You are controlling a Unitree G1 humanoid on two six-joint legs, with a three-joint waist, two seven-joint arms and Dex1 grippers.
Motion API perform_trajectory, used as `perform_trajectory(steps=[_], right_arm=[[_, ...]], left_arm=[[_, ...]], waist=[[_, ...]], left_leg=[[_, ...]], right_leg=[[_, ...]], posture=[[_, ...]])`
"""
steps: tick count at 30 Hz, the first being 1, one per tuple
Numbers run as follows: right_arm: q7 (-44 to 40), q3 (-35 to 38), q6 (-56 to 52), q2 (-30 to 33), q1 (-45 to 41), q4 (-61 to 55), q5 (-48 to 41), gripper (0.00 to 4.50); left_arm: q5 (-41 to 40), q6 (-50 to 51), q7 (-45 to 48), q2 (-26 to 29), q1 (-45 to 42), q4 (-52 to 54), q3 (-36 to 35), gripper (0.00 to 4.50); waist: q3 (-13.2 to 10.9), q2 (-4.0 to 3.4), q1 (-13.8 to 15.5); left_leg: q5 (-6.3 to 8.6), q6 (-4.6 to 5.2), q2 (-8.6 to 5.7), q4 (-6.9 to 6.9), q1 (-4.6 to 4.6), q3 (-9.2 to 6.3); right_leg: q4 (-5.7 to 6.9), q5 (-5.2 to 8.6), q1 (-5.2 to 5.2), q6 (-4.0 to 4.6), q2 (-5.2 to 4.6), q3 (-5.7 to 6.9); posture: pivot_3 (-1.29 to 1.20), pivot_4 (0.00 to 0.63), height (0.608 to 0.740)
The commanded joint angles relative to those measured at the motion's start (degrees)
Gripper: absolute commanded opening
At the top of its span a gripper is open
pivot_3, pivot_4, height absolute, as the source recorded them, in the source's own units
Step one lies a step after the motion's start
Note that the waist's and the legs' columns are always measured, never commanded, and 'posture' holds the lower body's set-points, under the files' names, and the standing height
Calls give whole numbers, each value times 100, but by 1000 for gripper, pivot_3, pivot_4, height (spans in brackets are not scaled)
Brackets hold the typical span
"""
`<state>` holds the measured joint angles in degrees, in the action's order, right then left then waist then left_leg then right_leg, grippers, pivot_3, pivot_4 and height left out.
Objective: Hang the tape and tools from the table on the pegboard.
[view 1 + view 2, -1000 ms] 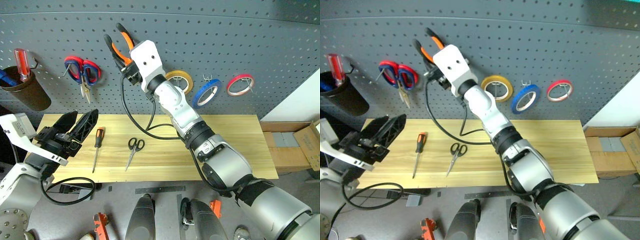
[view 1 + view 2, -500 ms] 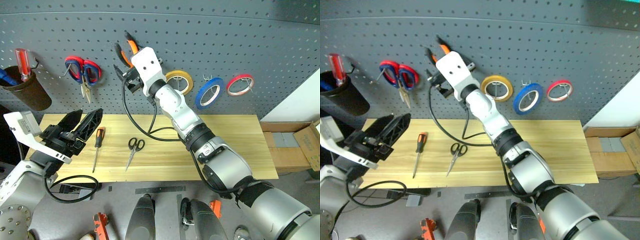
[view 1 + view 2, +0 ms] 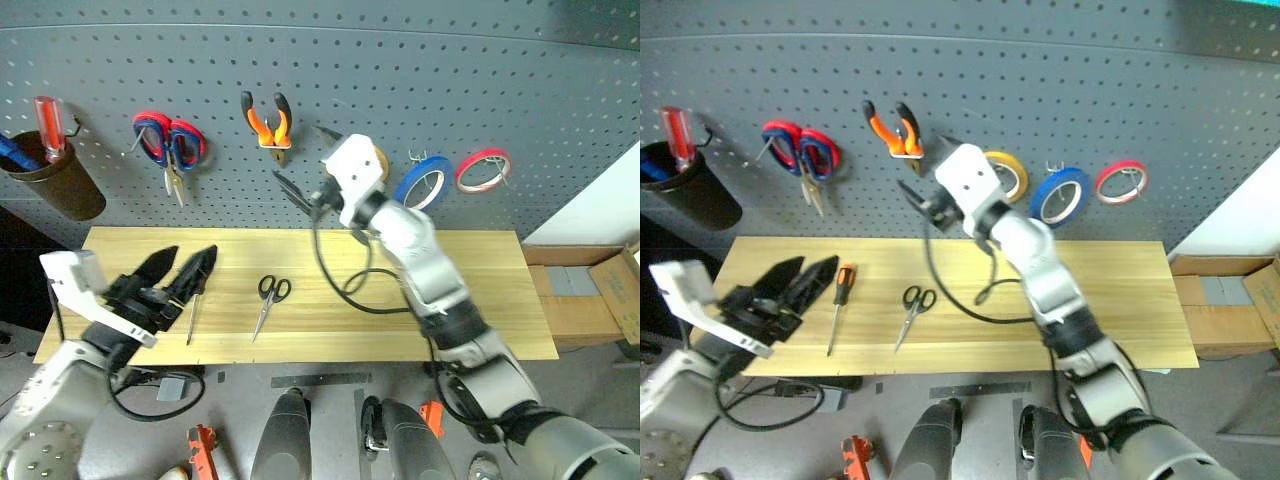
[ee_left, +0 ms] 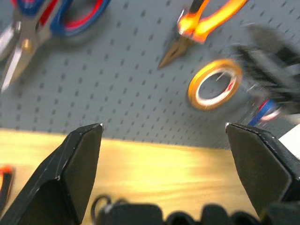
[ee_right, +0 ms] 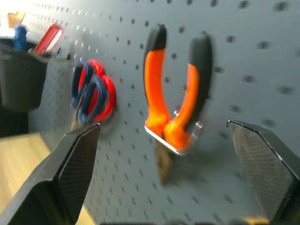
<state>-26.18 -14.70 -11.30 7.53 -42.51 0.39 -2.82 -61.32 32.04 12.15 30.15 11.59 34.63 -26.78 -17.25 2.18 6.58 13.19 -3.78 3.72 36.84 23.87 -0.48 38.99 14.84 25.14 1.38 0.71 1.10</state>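
Note:
The orange-and-black pliers [image 3: 265,125] hang by themselves on a hook of the dark pegboard [image 3: 450,80]. My right gripper [image 3: 298,153] is open just right of and below them, a gap between its fingers and the handles [image 5: 176,93]. The blue tape [image 3: 420,181] hangs on the pegboard to the right. On the wooden table [image 3: 480,290] lie the small black scissors [image 3: 268,293] and the slim screwdriver [image 3: 843,282]. My left gripper [image 3: 190,252] is open and empty, well above the table's left part, high over the screwdriver's handle.
On the pegboard hang red-and-blue scissors [image 3: 168,140], a yellow roll [image 3: 1005,175] partly behind my right wrist, and a red roll [image 3: 482,168]. A brown cup [image 3: 60,185] with a red-handled screwdriver [image 3: 45,115] hangs at the far left. Cardboard boxes [image 3: 590,290] stand at the right.
My right gripper opened, left the pliers hanging on the hook, and drew back to the right and down. My left gripper sank lower toward the table but is still well above the screwdriver.

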Motion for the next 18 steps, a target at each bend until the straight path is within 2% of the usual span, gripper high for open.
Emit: perform_trajectory(steps=[1, 5, 12, 16, 18], right_arm=[[-525, 96, -477, 487, 360, -859, -234, 4484], [-1302, 173, -708, 1218, 950, -1421, -639, 4484], [-2665, 36, -643, 2205, 1942, -2282, -1274, 4484], [-3140, -36, -281, 2561, 2269, -2310, -1276, 4484], [-3176, -66, -243, 2560, 2243, -2227, -1240, 4484]], left_arm=[[749, -151, -355, -229, -6, 362, 542, 4500], [1852, -152, -1010, -672, 20, 177, 1215, 4500], [3470, -446, -1575, -1409, -136, -494, 2188, 4500], [4445, -433, -2107, -1723, -320, -986, 2602, 4500], [4665, -363, -2225, -1863, -351, -1106, 2649, 4500]], waist=[[-1, 0, -15], [-6, -8, -57], [-10, -13, -117], [-13, -9, -152], [-16, -7, -199]], left_leg=[[0, 0, 0, 1, 0, 1], [-1, 0, -2, 3, -6, 6], [0, 1, -1, 5, -5, 17], [0, 4, -6, 12, -9, 24], [-1, 6, -5, 14, -7, 26]], right_leg=[[-1, 0, 1, -1, 1, -1], [3, 1, 1, -3, 8, -6], [-1, 1, 3, -5, 13, -17], [-3, -4, -1, -16, 13, -25], [-3, -7, 0, -20, 13, -27]], posture=[[249, 285, 740], [220, 289, 740], [176, 298, 740], [151, 312, 740], [143, 318, 740]])
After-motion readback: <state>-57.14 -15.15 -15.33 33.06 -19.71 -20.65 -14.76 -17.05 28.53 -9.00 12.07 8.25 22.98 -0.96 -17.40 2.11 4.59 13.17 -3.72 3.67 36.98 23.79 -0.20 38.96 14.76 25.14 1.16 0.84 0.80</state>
